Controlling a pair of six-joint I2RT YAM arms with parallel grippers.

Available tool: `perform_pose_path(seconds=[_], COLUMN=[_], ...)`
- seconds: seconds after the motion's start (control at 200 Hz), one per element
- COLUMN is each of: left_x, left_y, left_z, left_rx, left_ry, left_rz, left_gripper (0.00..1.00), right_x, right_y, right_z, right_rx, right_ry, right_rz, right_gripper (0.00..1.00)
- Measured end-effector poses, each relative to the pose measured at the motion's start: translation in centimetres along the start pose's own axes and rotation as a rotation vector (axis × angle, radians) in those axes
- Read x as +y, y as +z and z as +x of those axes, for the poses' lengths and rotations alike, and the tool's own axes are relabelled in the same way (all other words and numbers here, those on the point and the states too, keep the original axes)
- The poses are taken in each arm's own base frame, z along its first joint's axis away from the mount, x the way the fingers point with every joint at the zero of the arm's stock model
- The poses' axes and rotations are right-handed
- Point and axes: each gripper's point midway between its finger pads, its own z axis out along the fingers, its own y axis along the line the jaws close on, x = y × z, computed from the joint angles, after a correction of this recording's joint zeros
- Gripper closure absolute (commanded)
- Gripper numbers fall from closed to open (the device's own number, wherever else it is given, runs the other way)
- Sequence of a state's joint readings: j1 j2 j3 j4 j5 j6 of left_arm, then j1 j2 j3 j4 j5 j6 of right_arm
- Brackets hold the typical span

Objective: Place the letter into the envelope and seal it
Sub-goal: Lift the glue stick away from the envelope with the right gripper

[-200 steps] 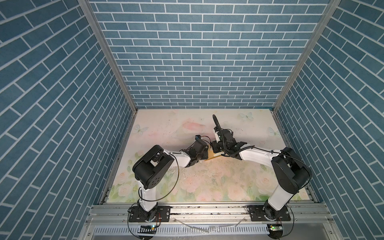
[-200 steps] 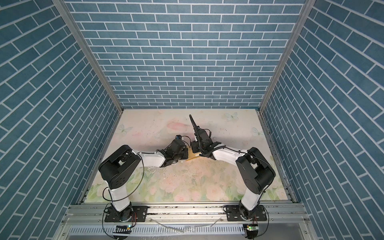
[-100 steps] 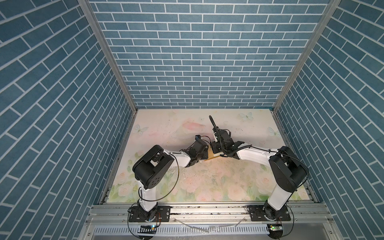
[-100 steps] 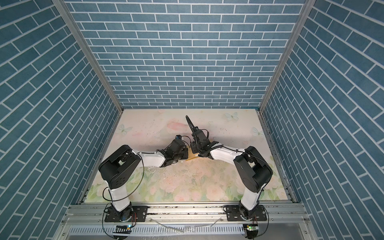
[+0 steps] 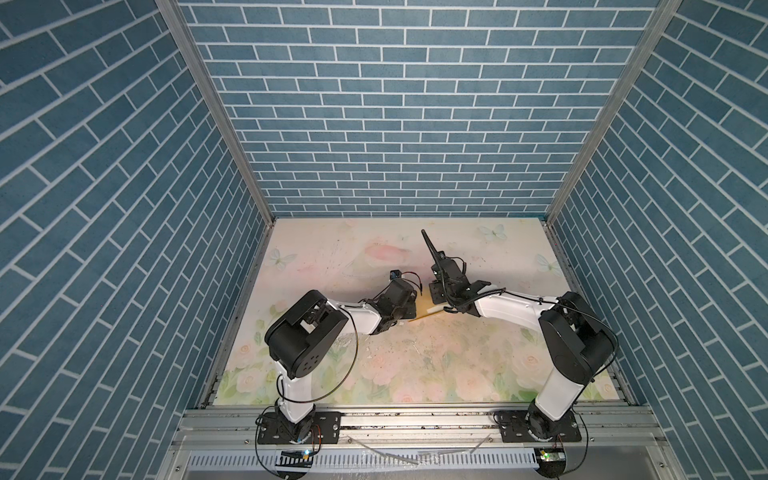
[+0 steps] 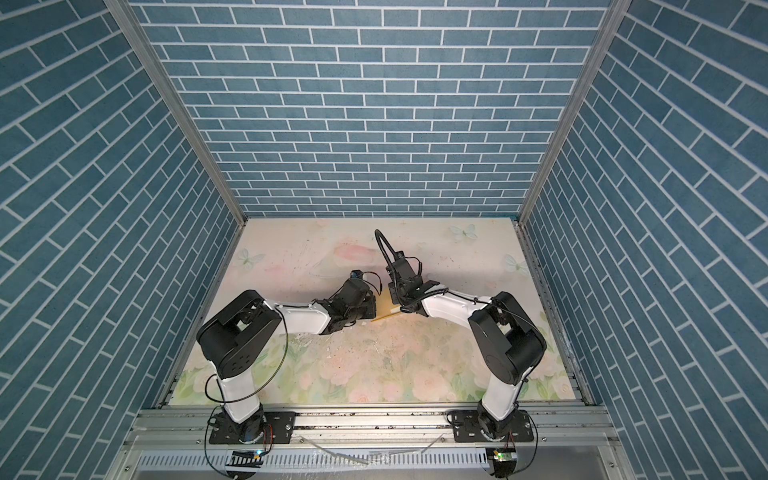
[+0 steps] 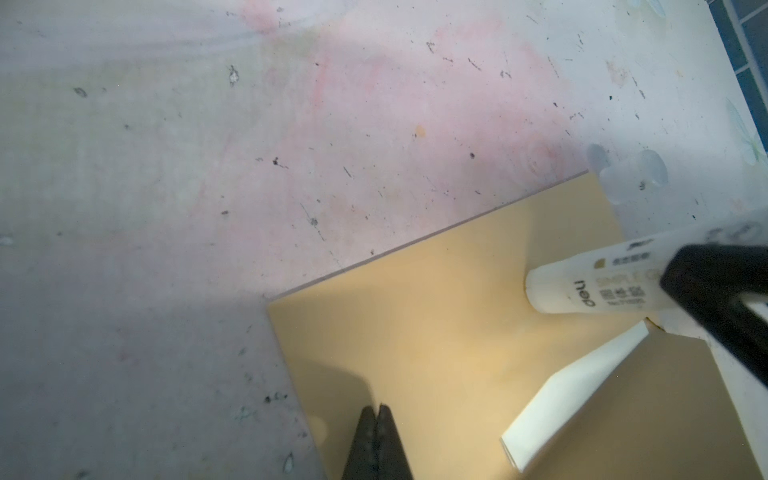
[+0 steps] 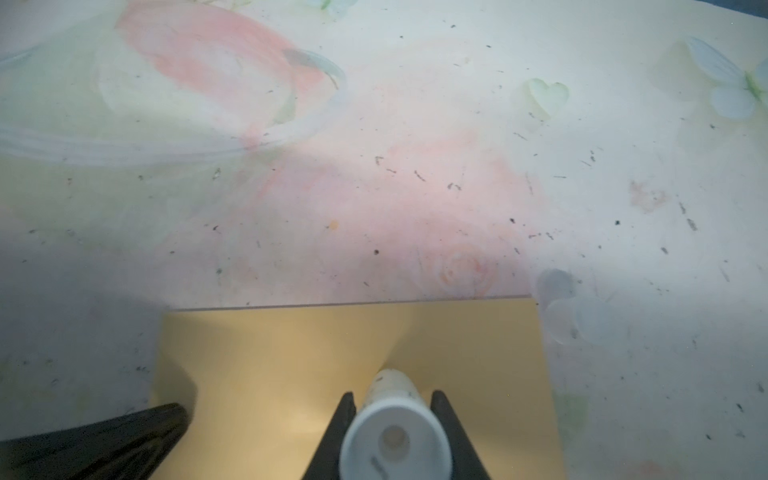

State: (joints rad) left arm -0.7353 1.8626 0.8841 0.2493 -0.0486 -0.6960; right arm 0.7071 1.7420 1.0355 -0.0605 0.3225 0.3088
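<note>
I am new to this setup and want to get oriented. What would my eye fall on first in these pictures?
First, the yellow envelope lying flat in the middle of the flowered table, between the two arms. Next, the white glue stick clamped in the right gripper, its tip down at the envelope. The left gripper, shut, rests at the envelope's edge, and a clear cap lies at one corner.

1. It was a lab test cell, not a home.
2. Blue brick-print panels walled in three sides, joined by metal posts.
3. A scuffed floral tabletop sat inside.
4. Two robot arms were bolted to an aluminium rail with exposed wiring.
</note>
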Motion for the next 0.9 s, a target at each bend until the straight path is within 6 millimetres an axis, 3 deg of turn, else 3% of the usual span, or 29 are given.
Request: perform_pose_path(seconds=[0.21,0.51,0.61,0.805,0.9], left_x=[0.0,0.1,0.2,0.3,0.3], left_y=[0.0,-0.1,-0.2,-0.2,-0.4], left_z=[0.0,0.0,0.0,0.0,0.0], left_rx=[-0.001,-0.005,-0.007,-0.007,-0.007], left_ry=[0.000,-0.004,-0.003,-0.002,0.002], left_rz=[-0.001,-0.001,-0.008,-0.011,-0.017], left_gripper=[1.00,1.00,1.00,1.00,1.00], right_x=[-2.5,-2.9,-2.9,-3.8,-4.0], right_y=[0.4,-0.2,-2.5,-8.6,-10.1], right_z=[-0.1,-0.5,-2.0,-7.0,-7.8], right_rx=[0.005,0.002,-0.060,-0.280,-0.338], right_ry=[0.034,0.051,0.079,0.152,0.170], right_rz=[0.068,0.048,-0.002,-0.085,-0.121], right_gripper=[1.00,1.00,1.00,1.00,1.00])
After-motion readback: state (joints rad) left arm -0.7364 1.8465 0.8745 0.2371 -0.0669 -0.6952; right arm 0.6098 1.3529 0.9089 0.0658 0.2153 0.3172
